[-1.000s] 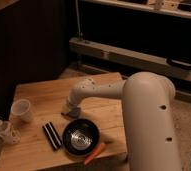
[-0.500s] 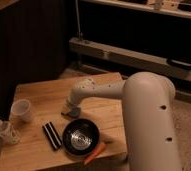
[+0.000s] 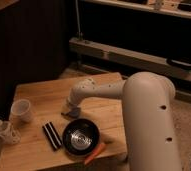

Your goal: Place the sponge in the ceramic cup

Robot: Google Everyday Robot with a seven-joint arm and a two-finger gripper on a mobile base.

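Here the gripper (image 3: 72, 106) is down at the sponge (image 3: 73, 113) near the middle of the bench (image 3: 41, 94); whether it holds the sponge cannot be told; the cup (image 3: 21, 110) stands by the left edge, well apart.

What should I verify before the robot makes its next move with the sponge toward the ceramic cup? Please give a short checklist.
1. The gripper is low at the sponge, mid table: ok.
2. Sponge firmly held: cannot tell.
3. The ceramic cup stands upright, mouth up, at the left: ok.
4. Nothing lies between sponge and cup: ok; the black striped block and black bowl sit nearer the front.
5. The clear bottle is apart from the cup: ok, but close.
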